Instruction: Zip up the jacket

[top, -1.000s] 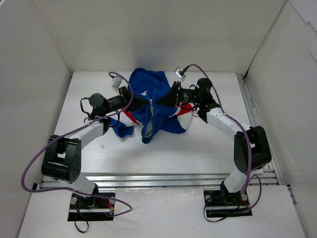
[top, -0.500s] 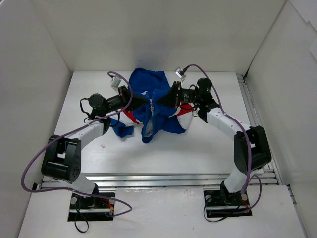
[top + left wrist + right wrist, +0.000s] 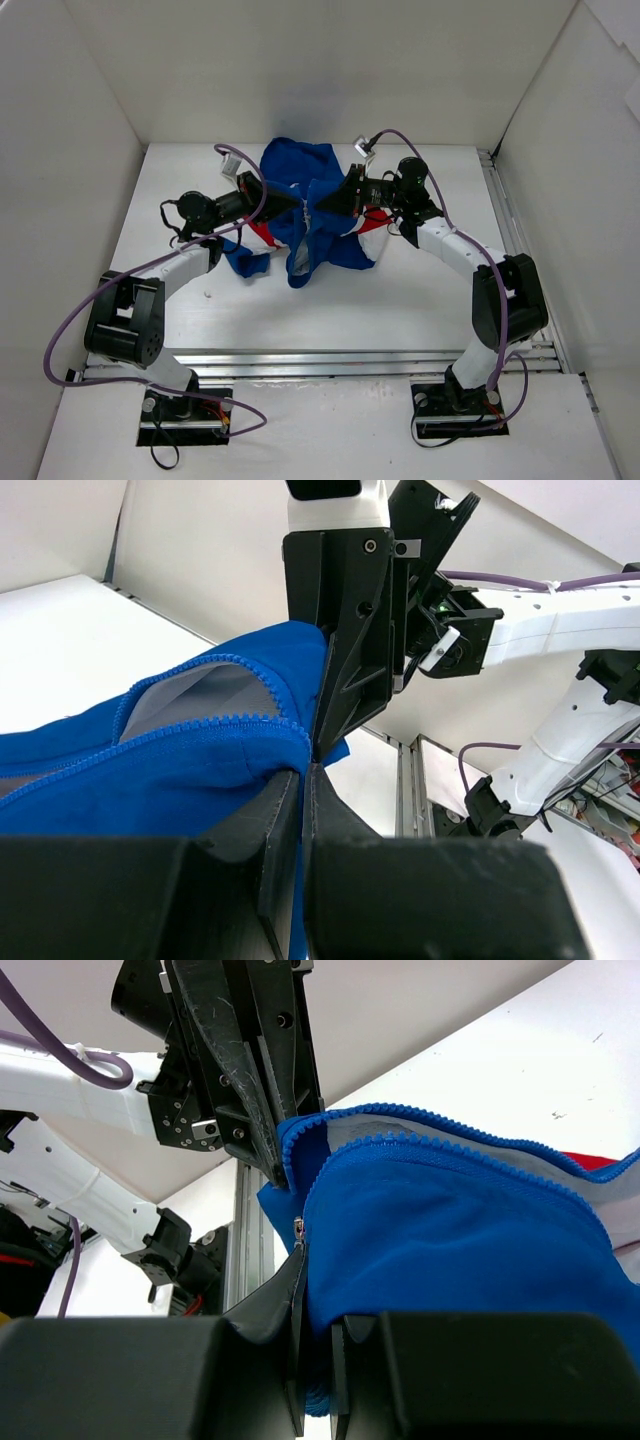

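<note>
The blue jacket [image 3: 318, 215], with red and white panels, hangs bunched between the two arms above the table's middle. My left gripper [image 3: 299, 205] is shut on the jacket's left front edge; its wrist view shows blue fabric [image 3: 200, 770] and zipper teeth pinched between the jaws. My right gripper [image 3: 322, 205] is shut on the right front edge [image 3: 450, 1250], with the small metal zipper slider [image 3: 298, 1226] at its fingertip. The two grippers meet tip to tip. The zipper looks open along the visible edges.
White walls enclose the table on three sides. A metal rail [image 3: 350, 360] runs along the near edge and another [image 3: 505, 210] along the right side. A small speck [image 3: 207, 294] lies on the table left of the jacket.
The left arm has shifted slightly, its gripper rising a little. The jacket and right arm hold almost still.
</note>
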{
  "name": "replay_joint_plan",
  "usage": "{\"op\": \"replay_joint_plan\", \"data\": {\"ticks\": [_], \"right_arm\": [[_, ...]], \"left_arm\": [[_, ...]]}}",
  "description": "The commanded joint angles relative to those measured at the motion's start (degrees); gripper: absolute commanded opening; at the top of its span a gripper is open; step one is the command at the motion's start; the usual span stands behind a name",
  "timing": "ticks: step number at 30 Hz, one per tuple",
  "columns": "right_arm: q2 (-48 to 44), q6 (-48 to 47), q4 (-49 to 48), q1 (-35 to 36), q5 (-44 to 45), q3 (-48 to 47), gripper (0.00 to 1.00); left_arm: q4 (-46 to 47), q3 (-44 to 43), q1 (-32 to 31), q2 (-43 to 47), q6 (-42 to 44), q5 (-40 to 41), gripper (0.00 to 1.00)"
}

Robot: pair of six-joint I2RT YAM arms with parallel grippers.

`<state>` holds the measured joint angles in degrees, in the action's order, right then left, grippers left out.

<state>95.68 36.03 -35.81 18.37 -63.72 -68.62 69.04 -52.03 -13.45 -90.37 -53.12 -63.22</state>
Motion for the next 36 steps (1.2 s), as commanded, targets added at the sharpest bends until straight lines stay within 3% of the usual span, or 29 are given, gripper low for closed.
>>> {"op": "replay_joint_plan", "data": {"ticks": [1,9,36], "right_arm": [[-1.5,0.3,-6.5,0.1,-0.4,-2.6,0.0],[-2.1,0.4,-6.6,0.3,-0.3,-2.7,0.0],[0.4,0.7,-6.8,0.3,1.1,-3.5,0.0]], "left_arm": [[4.2,-1.4,0.3,1.7,1.5,-1.1,0.0],[-4.2,-1.6,-0.3,3.5,7.9,0.0,0.0],[0.4,-1.9,-0.3,3.2,3.6,0.1,0.0]]}}
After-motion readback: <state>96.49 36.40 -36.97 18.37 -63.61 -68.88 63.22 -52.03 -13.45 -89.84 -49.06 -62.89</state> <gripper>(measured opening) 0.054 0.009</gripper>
